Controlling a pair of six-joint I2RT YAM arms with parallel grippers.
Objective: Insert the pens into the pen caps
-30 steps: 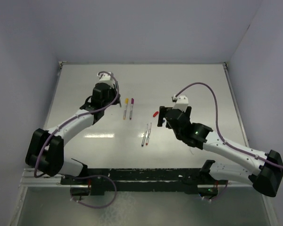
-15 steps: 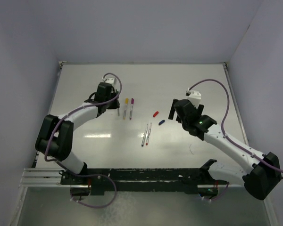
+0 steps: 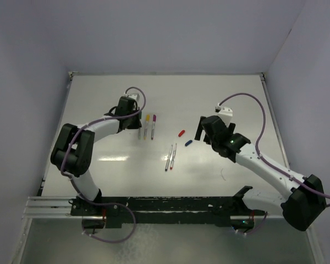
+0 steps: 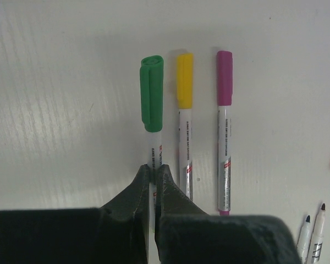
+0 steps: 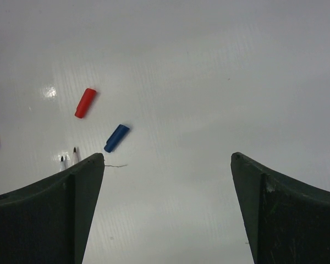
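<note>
My left gripper [image 4: 154, 169] is shut on the barrel of a grey-white pen with the green cap [image 4: 152, 93] on it, held low over the table. It lies parallel to the yellow-capped pen [image 4: 185, 110] and the purple-capped pen [image 4: 224, 110]. In the top view the left gripper [image 3: 138, 126] is just left of these pens [image 3: 146, 127]. Two uncapped pens [image 3: 170, 157] lie side by side at mid-table. The red cap [image 5: 85, 103] and blue cap [image 5: 116, 138] lie loose. My right gripper [image 5: 168, 159] is open and empty, right of the blue cap [image 3: 188, 143].
The white table [image 3: 236, 104] has raised edges at the back and sides. The uncapped pens' dark tips [image 5: 75, 153] show beside my right gripper's left finger. A thin dark scratch or hair lies near the blue cap.
My left arm has swung its elbow in and brought the green-capped pen down beside the yellow one. My right gripper has drawn back to the right, uncovering the blue cap.
</note>
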